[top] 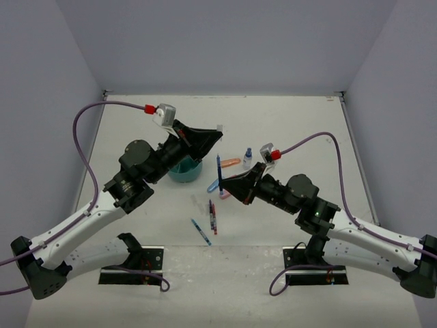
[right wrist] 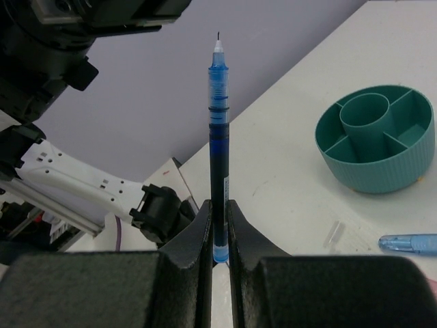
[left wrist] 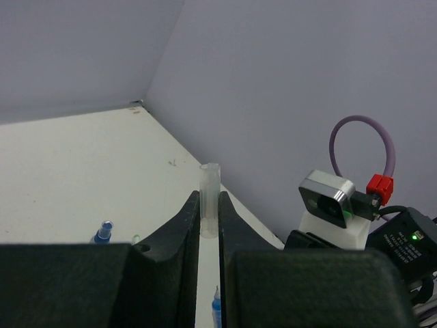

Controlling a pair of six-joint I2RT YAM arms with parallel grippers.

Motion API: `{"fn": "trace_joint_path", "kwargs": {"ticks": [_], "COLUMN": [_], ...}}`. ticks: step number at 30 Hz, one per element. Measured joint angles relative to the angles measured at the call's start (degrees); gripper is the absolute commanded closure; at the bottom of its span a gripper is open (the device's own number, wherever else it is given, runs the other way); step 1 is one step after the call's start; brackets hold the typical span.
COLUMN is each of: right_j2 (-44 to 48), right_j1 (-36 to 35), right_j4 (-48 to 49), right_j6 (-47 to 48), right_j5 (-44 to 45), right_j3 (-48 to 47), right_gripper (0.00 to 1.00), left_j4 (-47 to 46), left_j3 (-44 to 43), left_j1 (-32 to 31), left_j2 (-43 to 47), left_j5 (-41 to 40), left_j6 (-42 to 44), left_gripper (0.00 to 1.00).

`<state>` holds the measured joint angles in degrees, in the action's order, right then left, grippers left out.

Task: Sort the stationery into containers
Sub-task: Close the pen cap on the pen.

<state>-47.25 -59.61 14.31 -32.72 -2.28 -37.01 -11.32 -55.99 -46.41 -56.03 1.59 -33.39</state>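
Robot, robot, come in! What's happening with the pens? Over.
Left tool shut on clear cap. Right tool shut on blue pen, tip up. Teal organizer looks empty. Left arm hangs partly over it.

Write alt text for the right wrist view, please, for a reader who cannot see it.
The right end effector is shut on a blue pen that points up, its tip uncapped. To the right, on the white table, stands a teal organizer, with a clear cap lying near it.
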Motion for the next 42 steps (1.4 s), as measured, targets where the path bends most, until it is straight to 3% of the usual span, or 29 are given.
{"fn": "trace_joint_path", "kwargs": {"ticks": [42], "right_j2": [-0.3], "right_j1": [0.0], "right_j4": [1.3], "right_j6": [0.4], "right_j5": [4.8], "right_j3": [-2.6], "right_gripper": [1.00], "left_j4": [-7.7], "left_j3": [6.1], "left_j1": [0.0], "left_j2": [1.3], "left_j5": [4.7], "left_j6": [-5.2], "left_gripper": [1.00]}}
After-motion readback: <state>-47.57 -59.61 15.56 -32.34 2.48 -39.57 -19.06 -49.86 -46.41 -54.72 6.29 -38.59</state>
